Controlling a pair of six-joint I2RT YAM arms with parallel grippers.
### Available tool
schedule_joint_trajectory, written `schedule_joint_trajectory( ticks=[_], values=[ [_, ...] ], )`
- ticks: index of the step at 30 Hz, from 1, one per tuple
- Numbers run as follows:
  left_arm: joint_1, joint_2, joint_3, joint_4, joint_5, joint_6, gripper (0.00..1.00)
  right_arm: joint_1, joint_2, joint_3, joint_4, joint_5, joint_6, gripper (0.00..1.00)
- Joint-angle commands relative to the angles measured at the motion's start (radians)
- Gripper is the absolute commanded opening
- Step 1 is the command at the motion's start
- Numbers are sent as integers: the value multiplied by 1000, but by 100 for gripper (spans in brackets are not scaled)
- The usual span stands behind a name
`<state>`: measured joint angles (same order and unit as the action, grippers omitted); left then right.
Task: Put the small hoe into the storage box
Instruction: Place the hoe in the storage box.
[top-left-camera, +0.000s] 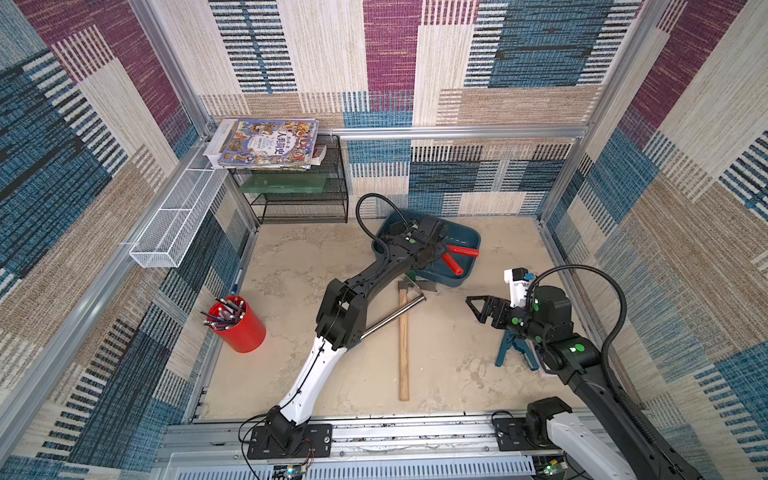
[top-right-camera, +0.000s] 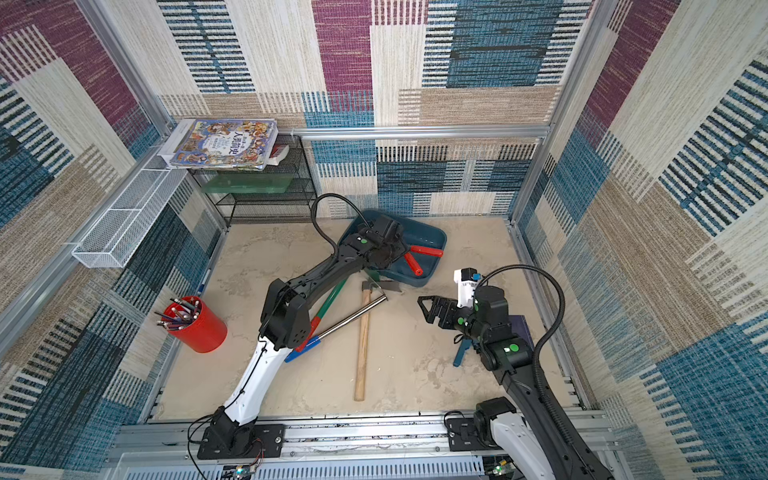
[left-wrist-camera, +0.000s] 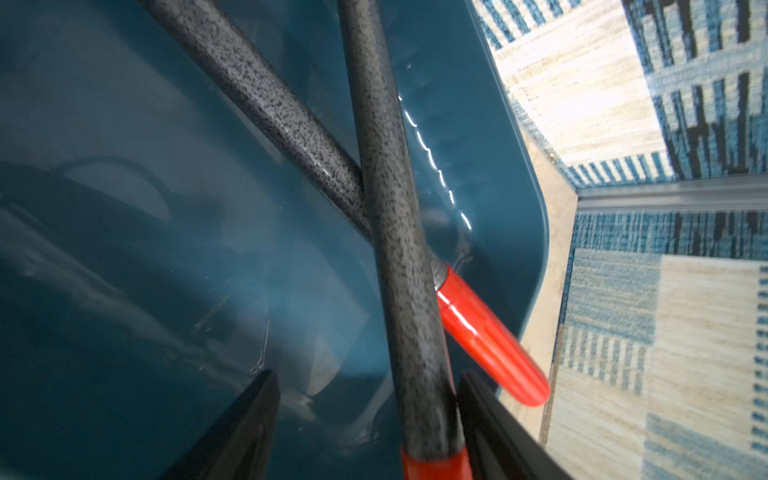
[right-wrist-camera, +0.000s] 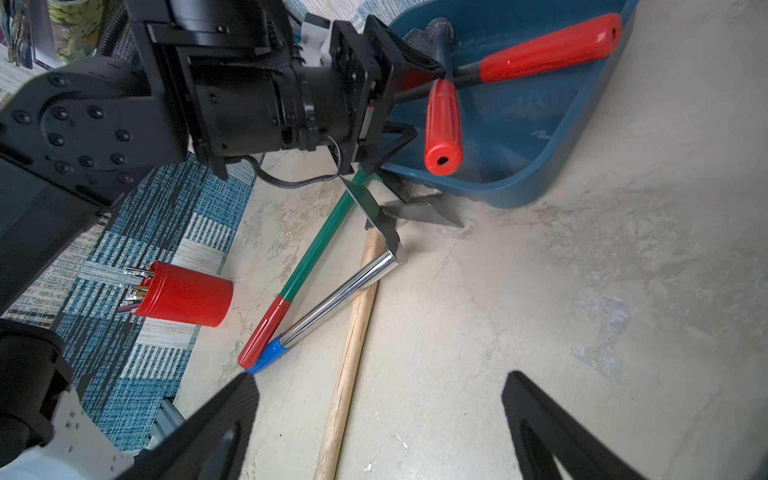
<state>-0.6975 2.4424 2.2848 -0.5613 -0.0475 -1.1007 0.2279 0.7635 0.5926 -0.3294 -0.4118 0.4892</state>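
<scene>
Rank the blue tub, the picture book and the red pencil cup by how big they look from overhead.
1. Storage box, though partly hidden.
2. Picture book; it lies higher, nearer the camera, so that gap is unsure.
3. Red cup, clearly smallest.

Our left arm (top-left-camera: 309, 374) rises from its base at the near edge, its white lower link leaning forward to a black elbow. From there the black forearm reaches far ahead and to the right, with the wrist tipped downward. The left gripper (left-wrist-camera: 368, 374) points down with its jaws parted, and in the left wrist view its two black fingers (left-wrist-camera: 249, 424) stand clearly apart. Our right arm (top-left-camera: 582, 361) climbs from its own base on the right, bends at the elbow and carries its wrist roughly level, pointing left toward the middle. The right gripper (top-left-camera: 473, 309) hangs in the air, jaws spread wide and empty.
</scene>
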Motion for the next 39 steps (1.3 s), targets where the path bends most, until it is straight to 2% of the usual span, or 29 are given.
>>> schedule_joint_trajectory(
  ticks=[1,6,13,18,24,32,39],
  values=[
    [1,-47,-26,40,51,104,71,14,7,-6,44,-11,-10,96],
    [5,-136,-138,111,110,177,71,41,13,-22,59,-8,-21,96],
    [33,-253,-284,144,251,298,69,51,21,-20,49,18,-27,96],
    [58,-350,-390,148,299,364,69,51,41,-15,78,-5,-14,96],
    [67,-428,-460,111,368,513,68,53,90,11,90,-20,-8,96],
    [66,-515,-563,0,411,675,68,59,146,49,81,-43,-22,96],
    [66,-613,-645,-126,351,835,70,74,184,50,94,-58,-35,96]
  ],
)
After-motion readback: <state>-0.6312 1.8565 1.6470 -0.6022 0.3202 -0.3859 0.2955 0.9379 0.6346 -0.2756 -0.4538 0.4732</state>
